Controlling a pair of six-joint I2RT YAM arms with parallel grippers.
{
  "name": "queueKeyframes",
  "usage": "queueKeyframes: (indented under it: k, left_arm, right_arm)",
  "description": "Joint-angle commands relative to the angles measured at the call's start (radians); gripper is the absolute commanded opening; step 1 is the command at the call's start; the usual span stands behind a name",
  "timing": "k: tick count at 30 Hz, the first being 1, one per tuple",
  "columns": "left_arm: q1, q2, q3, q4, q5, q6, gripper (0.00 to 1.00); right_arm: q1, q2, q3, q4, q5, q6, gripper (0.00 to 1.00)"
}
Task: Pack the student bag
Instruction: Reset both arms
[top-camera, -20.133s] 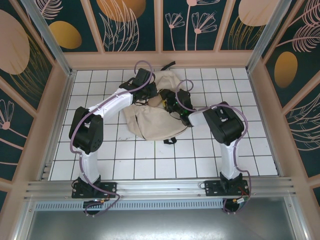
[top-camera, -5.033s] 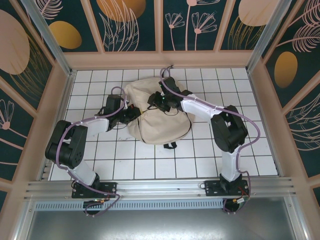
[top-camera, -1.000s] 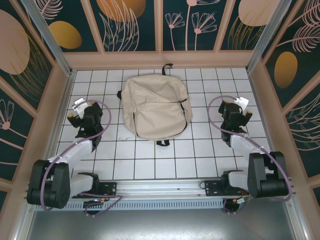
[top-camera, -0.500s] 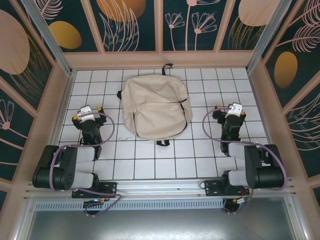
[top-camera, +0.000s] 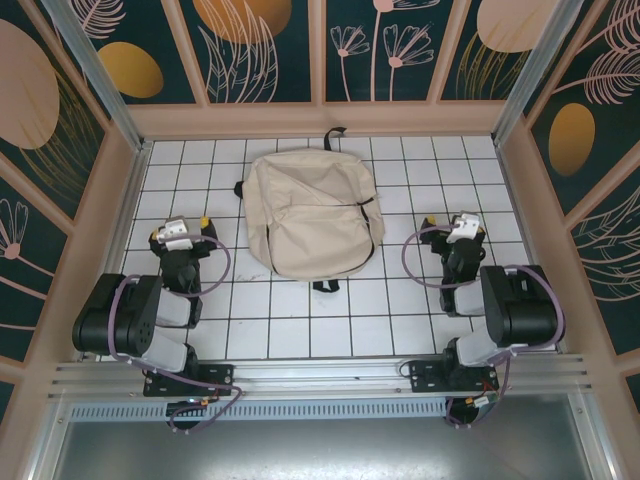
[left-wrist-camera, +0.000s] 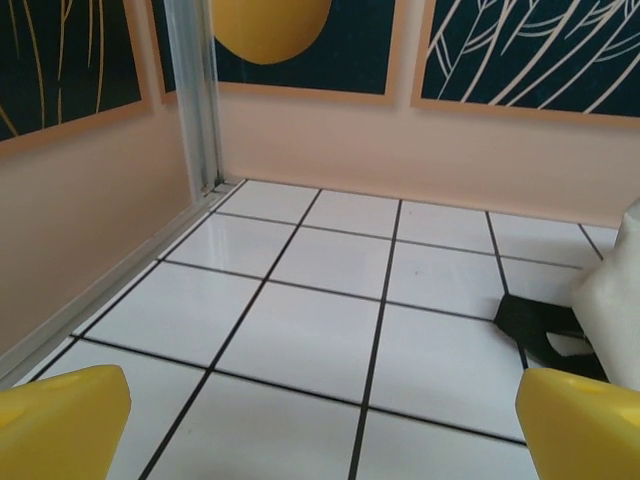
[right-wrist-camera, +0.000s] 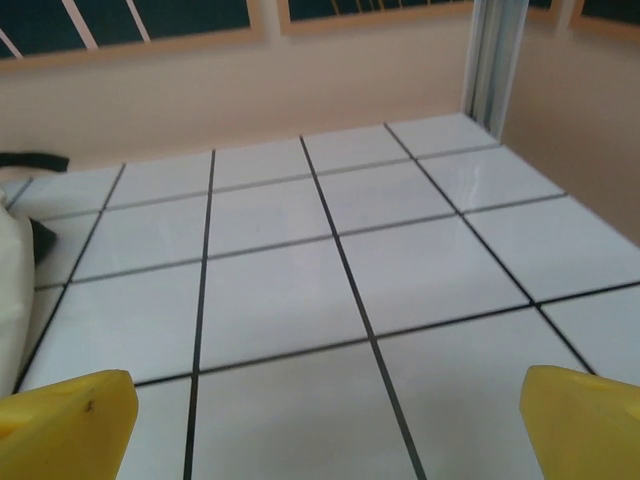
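from above, the left gripper and the right gripper sit low near their bases, both spread wide and holding nothing. the student bag lies flat between them and a little beyond, apart from both, and looks closed.

left wrist view: the left gripper has its yellow tips wide apart with bare tile between them. the student bag is ahead to its right, with a black strap trailing toward it.

right wrist view: the right gripper is just as wide and empty, with the student bag off to its left.

any reach toward the bag could hook that loose strap, or push soft fabric across the slick floor, dragging the bag askew.

the white tiles are glossy with dark grout. peach walls with dark leaf panels and metal posts close in beyond both grippers.
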Motion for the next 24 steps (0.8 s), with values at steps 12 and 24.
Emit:
queueKeyframes:
  k: [12, 24]
  left_arm:
    - [0.007, 0.011, 0.059, -0.057, -0.014, -0.003, 0.99]
    - [0.007, 0.017, 0.072, -0.076, -0.009, -0.003, 0.99]
  right_arm:
    - [-0.032, 0.009, 0.029, 0.044, -0.036, 0.029, 0.99]
    - [-0.031, 0.008, 0.029, 0.041, -0.036, 0.029, 0.99]
